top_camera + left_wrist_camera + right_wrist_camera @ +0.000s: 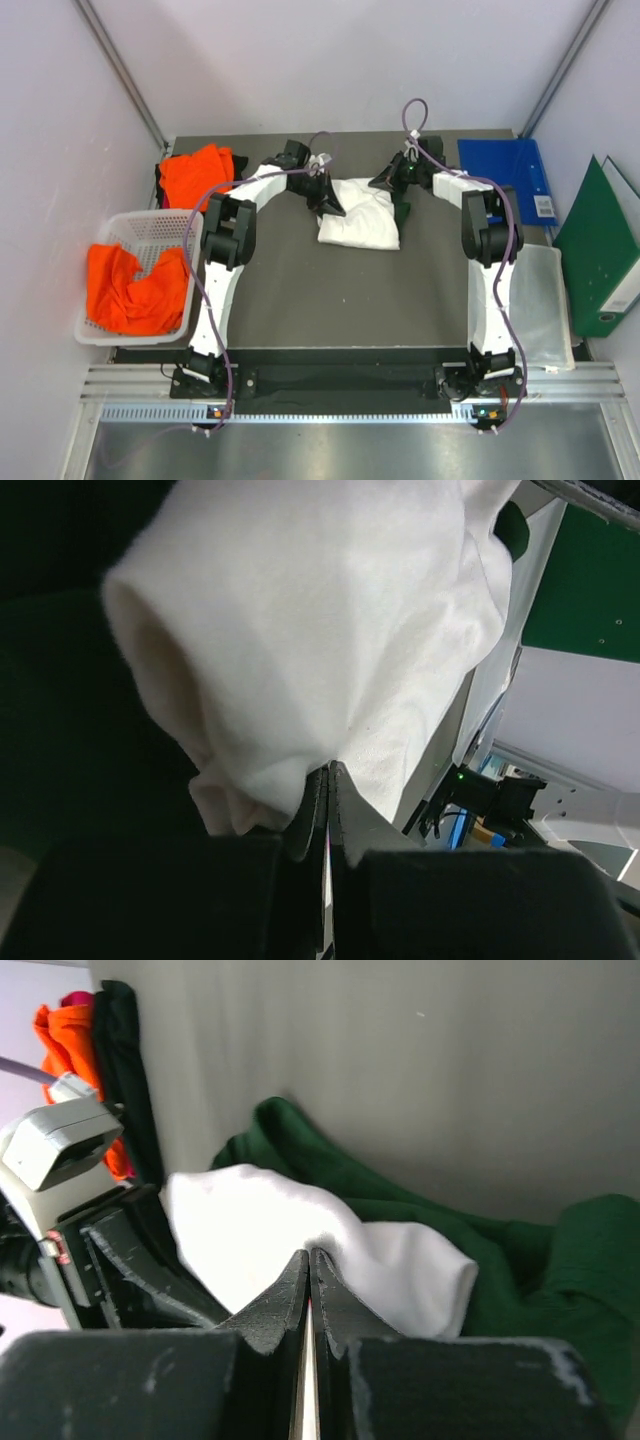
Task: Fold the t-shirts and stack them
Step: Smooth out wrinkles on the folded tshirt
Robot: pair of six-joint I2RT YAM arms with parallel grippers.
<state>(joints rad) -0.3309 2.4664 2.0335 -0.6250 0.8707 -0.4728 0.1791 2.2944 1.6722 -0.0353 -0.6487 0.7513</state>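
The white t-shirt with dark green sleeves (pixel 362 215) lies bunched at the back middle of the dark mat. My left gripper (pixel 328 192) is shut on its left edge; the left wrist view shows white cloth (pixel 310 630) pinched at the fingertips (pixel 329 772). My right gripper (pixel 398 182) is shut on its right edge; the right wrist view shows white cloth (pixel 300 1230) at the tips (pixel 308 1256), with green sleeve cloth (pixel 500 1250) behind. An orange t-shirt (pixel 195 175) lies at the back left. Another orange t-shirt (pixel 135 290) fills the basket.
A white mesh basket (pixel 150 232) stands at the left edge. A blue folder (pixel 505 175) lies at the back right, a green folder (pixel 600 250) leans at the far right, and a clear plastic sheet (pixel 545 300) lies by the right arm.
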